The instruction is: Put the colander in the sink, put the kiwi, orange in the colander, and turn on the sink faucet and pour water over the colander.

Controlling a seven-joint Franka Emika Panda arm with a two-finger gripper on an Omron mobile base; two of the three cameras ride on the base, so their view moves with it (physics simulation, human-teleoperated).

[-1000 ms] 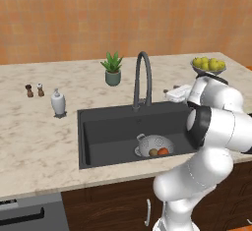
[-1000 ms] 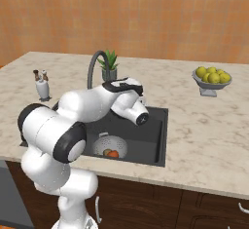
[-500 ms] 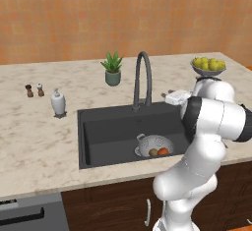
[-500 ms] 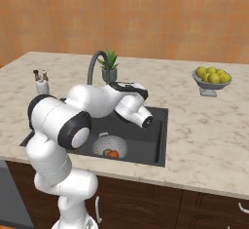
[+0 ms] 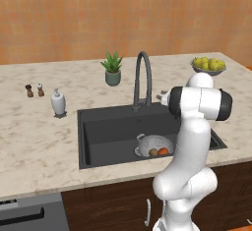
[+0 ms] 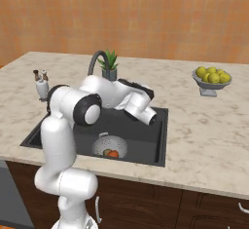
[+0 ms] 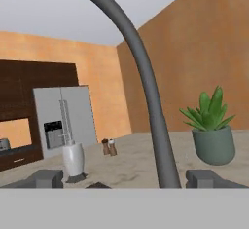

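My fingers (image 7: 48,178) stand wide apart and hold nothing, with the faucet (image 7: 146,91) rising right between them, close in front of my hand. The colander (image 5: 156,145) already sits in the sink (image 5: 106,136) with the kiwi (image 5: 153,152) and orange (image 5: 163,151) inside. I judge the lever is my next target, and I cannot make it out from here. If I push forward blindly I may knock the spout aside, so water would miss the colander, or brush the potted plant (image 7: 212,133) nearby.
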